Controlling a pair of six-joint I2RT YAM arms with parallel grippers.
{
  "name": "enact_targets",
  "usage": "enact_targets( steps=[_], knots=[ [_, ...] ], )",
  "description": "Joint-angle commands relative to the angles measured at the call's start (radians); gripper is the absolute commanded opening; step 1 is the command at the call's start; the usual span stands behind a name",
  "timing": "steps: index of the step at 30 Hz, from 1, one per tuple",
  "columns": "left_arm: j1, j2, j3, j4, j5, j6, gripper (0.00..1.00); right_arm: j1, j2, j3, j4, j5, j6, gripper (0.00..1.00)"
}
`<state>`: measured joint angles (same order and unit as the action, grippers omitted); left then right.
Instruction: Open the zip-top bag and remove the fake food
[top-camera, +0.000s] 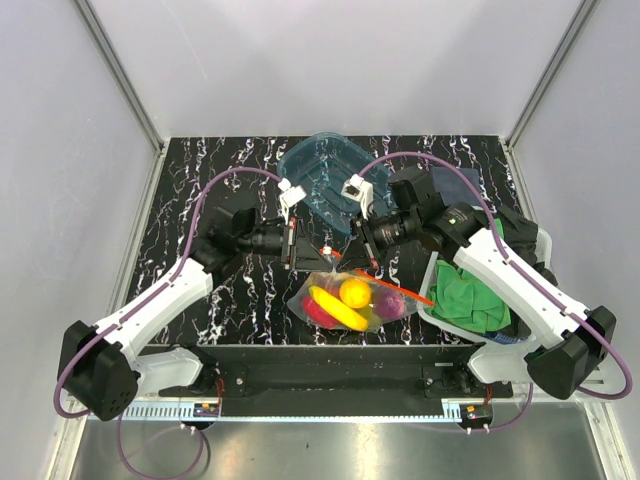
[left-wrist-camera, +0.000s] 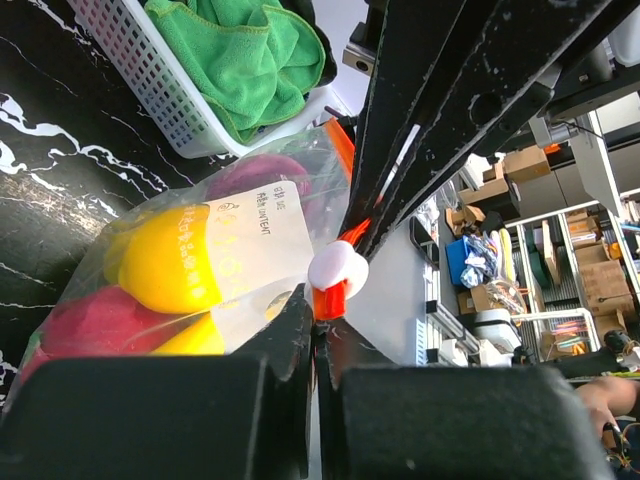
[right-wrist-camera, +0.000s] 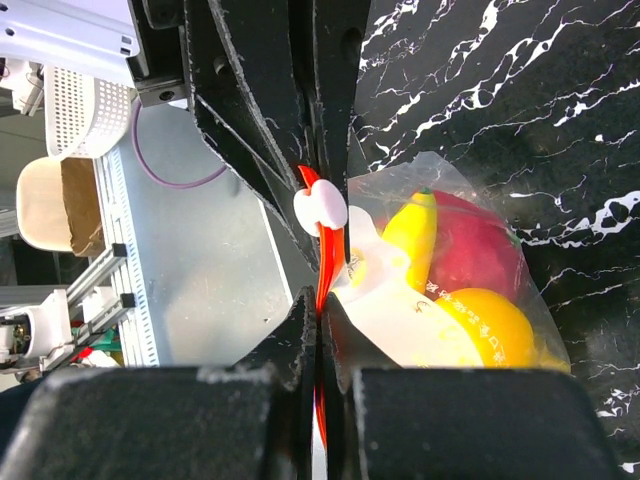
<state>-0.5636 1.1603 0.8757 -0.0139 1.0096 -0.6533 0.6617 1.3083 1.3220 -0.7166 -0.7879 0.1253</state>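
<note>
My left gripper (left-wrist-camera: 318, 315) and right gripper (right-wrist-camera: 318, 308) both clench the bag (top-camera: 345, 300) along its red zip edge, near the middle of the worktop (top-camera: 200, 170). If I pull unevenly, one pinch may slip and the toy fruit (top-camera: 354, 293) may spill.

Table: black marble-patterned tabletop (top-camera: 200, 180), white veining. Enclosure: pale grey panel walls (top-camera: 60, 120) left, right and far; aluminium corner posts (top-camera: 122, 80). Beyond: metal shelving (left-wrist-camera: 590, 210) bearing cardboard boxes (left-wrist-camera: 527, 162). Light bright, even.
</note>
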Motion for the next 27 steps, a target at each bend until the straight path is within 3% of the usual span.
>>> enact_targets(
  steps=[1,5,8,9,11,12,13,16,21,27],
  knots=[
    [-0.005,-0.028,0.049,0.017,0.021,0.023,0.01,-0.019,-0.021,0.014,0.112,-0.065,0.027,0.00],
    [-0.005,-0.036,0.063,-0.018,0.007,0.037,0.27,-0.022,-0.015,0.009,0.112,-0.086,0.034,0.00],
    [-0.005,-0.033,0.063,-0.015,0.003,0.035,0.39,-0.022,-0.009,0.006,0.118,-0.100,0.040,0.00],
    [-0.005,-0.030,0.065,-0.014,0.007,0.035,0.37,-0.022,-0.006,0.005,0.120,-0.103,0.042,0.00],
    [-0.005,-0.028,0.065,-0.011,0.007,0.037,0.19,-0.022,-0.006,0.003,0.126,-0.103,0.043,0.00],
    [-0.005,-0.028,0.063,-0.012,0.006,0.038,0.06,-0.024,-0.006,0.003,0.126,-0.103,0.045,0.00],
    [-0.005,-0.027,0.068,-0.015,0.012,0.043,0.02,-0.022,-0.006,0.005,0.126,-0.099,0.043,0.00],
    [-0.005,-0.025,0.078,-0.018,0.018,0.041,0.00,-0.024,-0.004,0.017,0.124,-0.088,0.034,0.15],
    [-0.004,-0.022,0.085,-0.018,0.021,0.029,0.00,-0.025,0.032,0.072,0.117,-0.067,0.027,0.49],
    [-0.005,0.001,0.109,-0.049,0.004,-0.028,0.00,-0.024,0.084,0.149,0.083,-0.060,0.001,0.51]
  ],
)
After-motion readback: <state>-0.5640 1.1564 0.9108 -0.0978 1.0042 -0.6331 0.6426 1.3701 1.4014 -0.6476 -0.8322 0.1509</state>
